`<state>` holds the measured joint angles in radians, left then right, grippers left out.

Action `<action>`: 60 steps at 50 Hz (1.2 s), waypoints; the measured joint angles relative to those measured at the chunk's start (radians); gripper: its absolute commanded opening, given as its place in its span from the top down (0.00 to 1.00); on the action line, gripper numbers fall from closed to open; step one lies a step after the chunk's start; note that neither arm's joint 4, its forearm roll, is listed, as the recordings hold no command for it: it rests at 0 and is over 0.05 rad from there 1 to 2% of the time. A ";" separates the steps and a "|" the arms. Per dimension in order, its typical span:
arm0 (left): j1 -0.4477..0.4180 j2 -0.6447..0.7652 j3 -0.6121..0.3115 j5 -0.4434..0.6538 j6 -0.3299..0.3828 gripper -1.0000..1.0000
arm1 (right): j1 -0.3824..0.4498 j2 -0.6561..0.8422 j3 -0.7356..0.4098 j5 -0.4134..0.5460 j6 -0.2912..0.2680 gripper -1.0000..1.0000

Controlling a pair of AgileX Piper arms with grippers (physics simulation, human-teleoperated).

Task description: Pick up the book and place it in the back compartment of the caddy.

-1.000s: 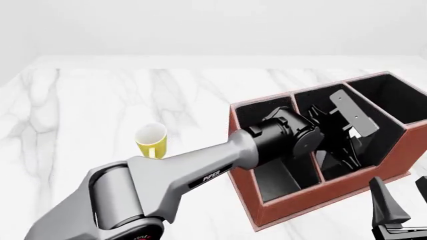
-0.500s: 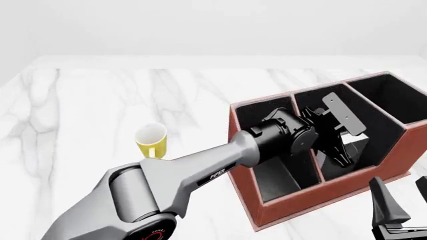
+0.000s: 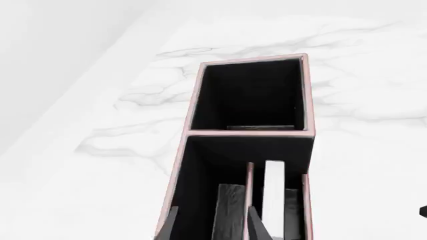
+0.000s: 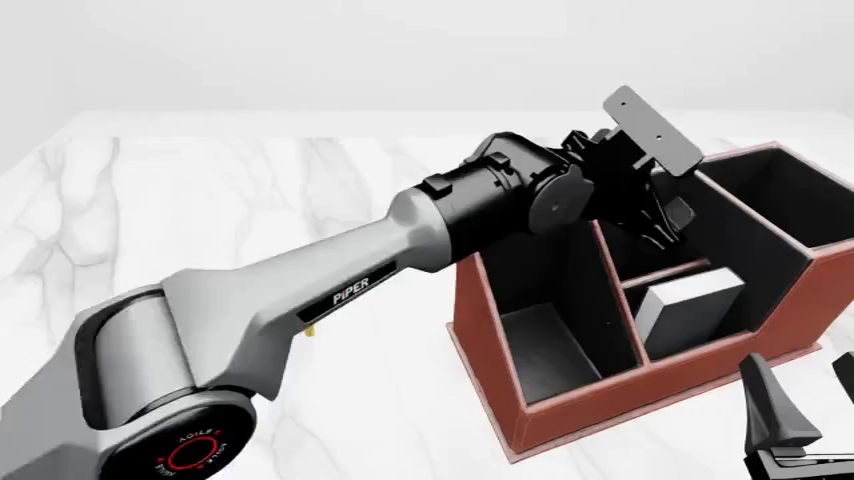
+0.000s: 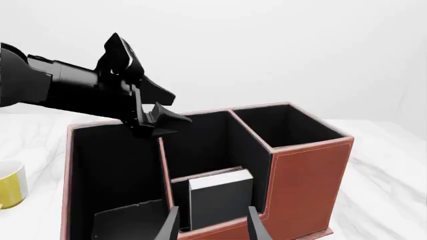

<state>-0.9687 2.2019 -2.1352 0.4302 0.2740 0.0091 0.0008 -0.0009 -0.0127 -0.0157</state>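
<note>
The book [image 4: 689, 300] stands in the caddy's [image 4: 587, 400] small squarish cell, between the short cross divider and the low outer wall, its white page edges up. The right wrist view shows the book [image 5: 220, 197] there too, in the caddy [image 5: 307, 170]. My left gripper [image 4: 663, 226] is open and empty, raised above the caddy's middle partition, apart from the book. It shows in the right wrist view [image 5: 159, 118] as well. In the left wrist view my left gripper [image 3: 212, 232] looks down on the caddy [image 3: 247, 132] and the book's page edge [image 3: 273, 195]. My right gripper [image 5: 212, 227] is open, low in front of the caddy.
A yellow mug [image 5: 10, 185] stands on the marble table left of the caddy; my left arm hides most of it in the front view. The caddy's tall-walled cells and long narrow cell hold nothing. My right gripper's finger [image 4: 781, 415] sits at the table's near right corner.
My left gripper has let go of the book and risen out of the caddy, up and back. The book stays in the small cell. The right arm has not moved.
</note>
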 measured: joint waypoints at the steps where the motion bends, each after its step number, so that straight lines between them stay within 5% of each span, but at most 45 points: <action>1: 0.005 -0.021 0.014 -0.003 0.002 0.00 | 0.000 0.000 0.000 0.000 0.000 0.00; 37: 0.302 -0.510 0.639 -0.293 -0.025 0.00 | 0.002 0.000 -0.001 -0.006 -0.001 0.00; 51: 0.353 -0.590 0.771 -0.375 -0.052 0.00 | -0.005 0.017 -0.009 0.003 0.011 0.00; 60: 0.364 -0.610 0.817 -0.405 -0.064 0.00 | 0.025 0.016 -0.124 0.094 0.025 0.00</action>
<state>-0.6045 1.5921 -1.3186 0.0256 0.2099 0.0340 0.0171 -0.1250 0.0811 0.0090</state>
